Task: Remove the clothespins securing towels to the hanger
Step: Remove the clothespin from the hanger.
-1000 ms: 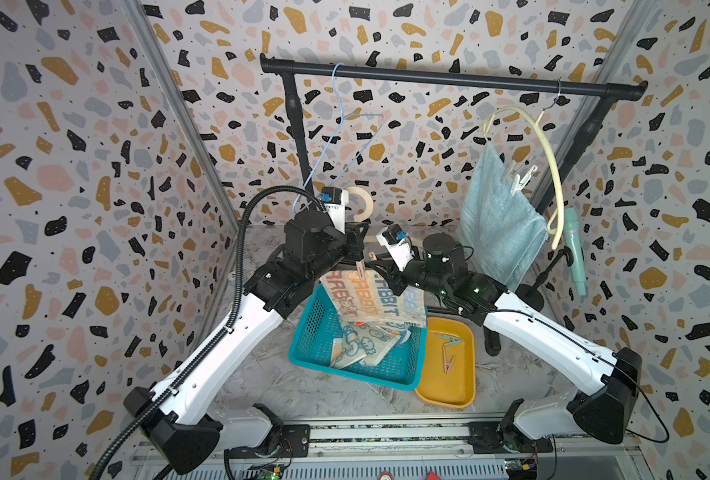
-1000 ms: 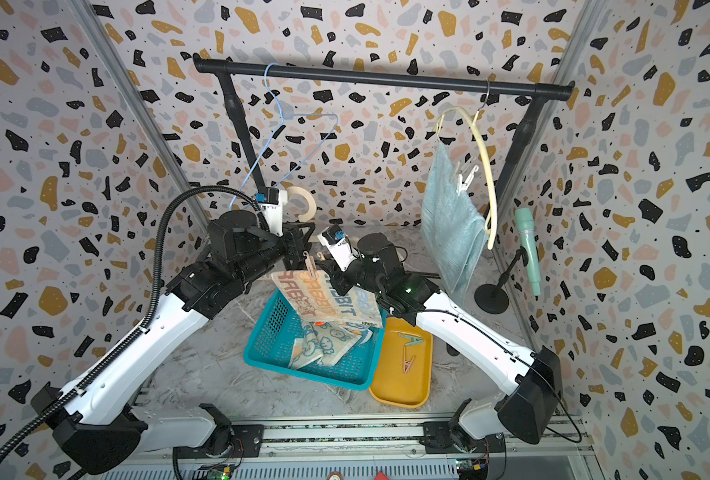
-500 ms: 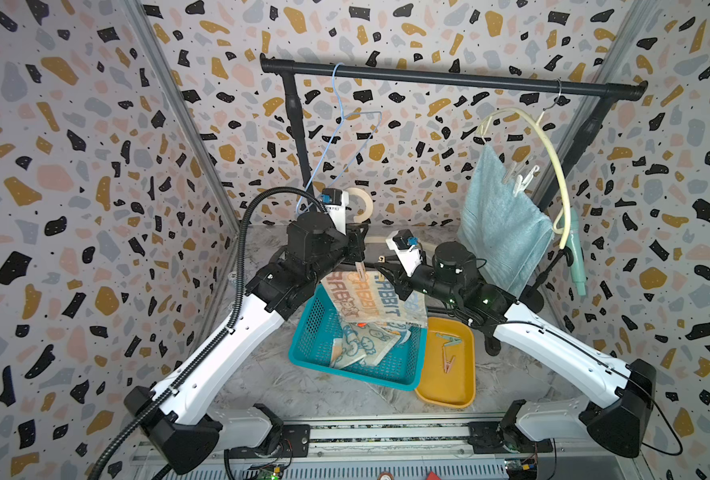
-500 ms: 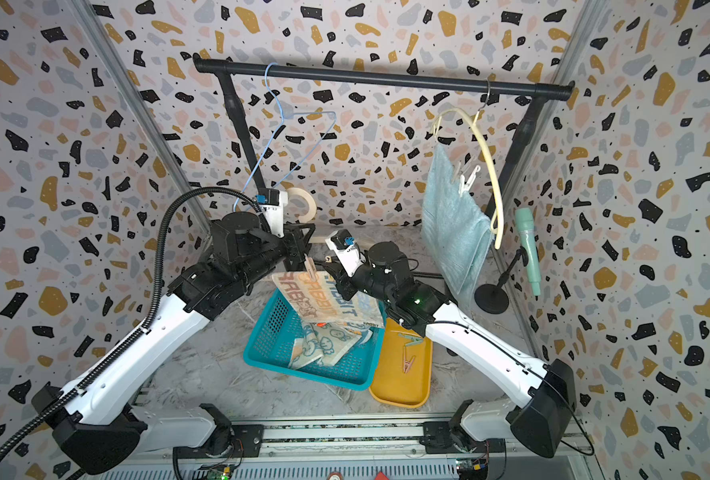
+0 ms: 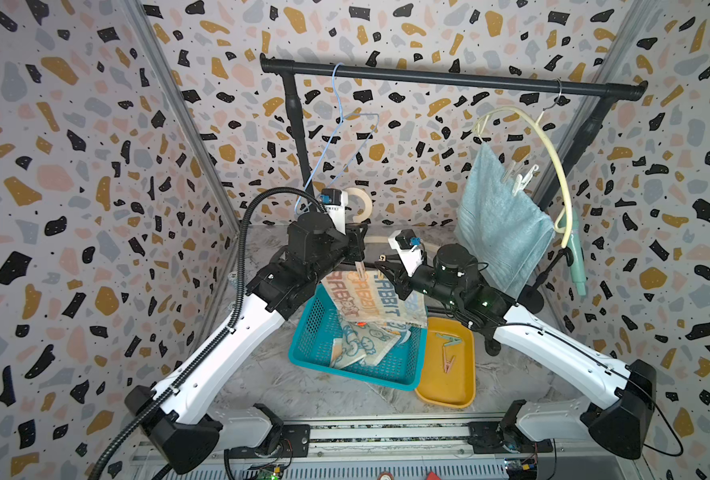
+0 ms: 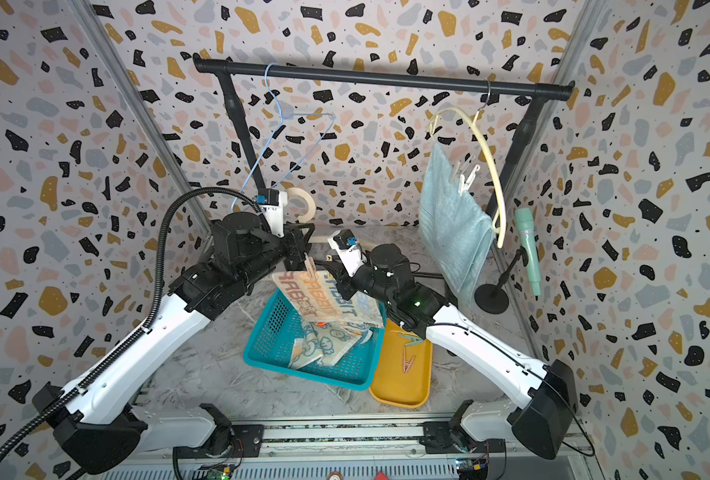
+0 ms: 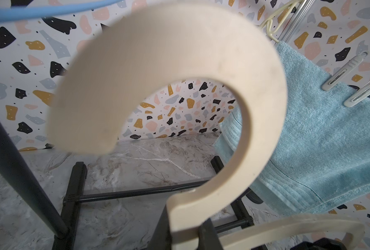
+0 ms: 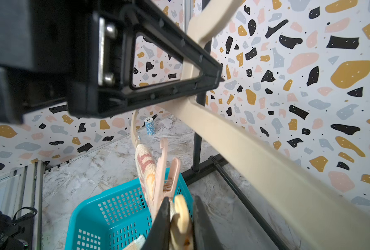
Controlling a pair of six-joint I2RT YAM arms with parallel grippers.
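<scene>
Terrazzo-print walls boxed a marble worktop (image 5: 303, 390), with a black rail (image 5: 449, 77) across the back. Left gripper (image 5: 358, 244) had its jaws clamped narrow on the neck of a cream hanger (image 7: 179, 75), held low, off the rail and over the teal basket (image 5: 316, 324). Striped RABBIT towel (image 5: 370, 299) hung from that hanger, its lower edge reaching into the basket. A pink clothespin (image 8: 164, 171) was clipped on its top edge. Right gripper (image 8: 180, 207) was at the same edge, just beside the pink one, jaws narrow with a pale orange clothespin (image 8: 180, 218) pinched between them. Cartoon cloth (image 5: 361, 345) lay loose in the basket. Yellow tray (image 5: 449, 395) beside the basket held a green clothespin (image 5: 449, 338) and a second pink clothespin (image 5: 447, 361). Light-blue towel (image 5: 494, 232) hung from a curved cream hanger (image 5: 553, 153) on the rail, pinned by white clothespins (image 5: 521, 180). A blue wire hanger (image 5: 345, 137) hung bare on the rail.
</scene>
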